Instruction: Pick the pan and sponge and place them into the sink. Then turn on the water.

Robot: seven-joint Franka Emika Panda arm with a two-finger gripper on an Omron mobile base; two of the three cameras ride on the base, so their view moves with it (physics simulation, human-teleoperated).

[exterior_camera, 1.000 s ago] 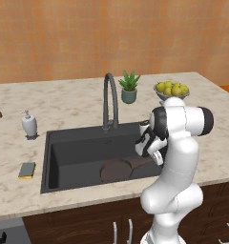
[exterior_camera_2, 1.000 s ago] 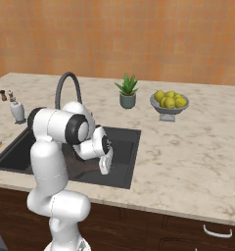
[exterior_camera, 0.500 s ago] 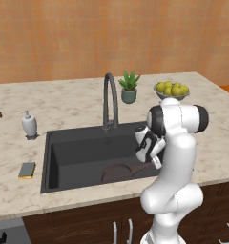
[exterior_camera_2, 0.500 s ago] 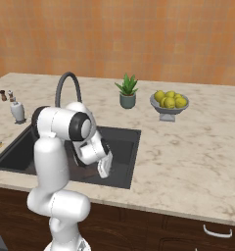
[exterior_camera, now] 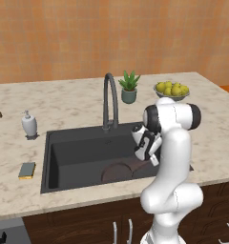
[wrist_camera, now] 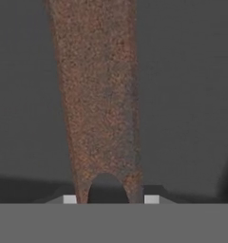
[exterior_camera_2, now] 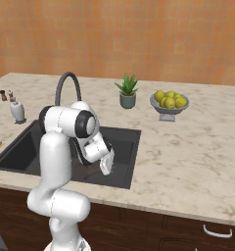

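Observation:
The dark brown pan (exterior_camera: 117, 171) lies low in the black sink (exterior_camera: 78, 143), near its front right. Its long brown handle (wrist_camera: 101, 95) runs straight up the hand view between my fingertips. My gripper (exterior_camera: 145, 153) reaches down into the right side of the sink and is shut on that handle; from the right base view the gripper (exterior_camera_2: 107, 164) hangs just inside the basin's front rim. The sponge (exterior_camera: 26, 170), yellow with a grey-green top, rests on the counter left of the sink. Behind the basin rises the arched dark faucet (exterior_camera: 109, 100), with no water running.
A white soap pump bottle (exterior_camera: 29, 125) stands on the counter at the sink's back left. A potted plant (exterior_camera: 129, 88) and a bowl of yellow fruit (exterior_camera: 171, 89) sit behind the sink to the right. My own arm crosses the sink's right edge.
My hand has stayed at about the same height in the sink with the pan's handle still in it. The pan's bowl has barely shifted.

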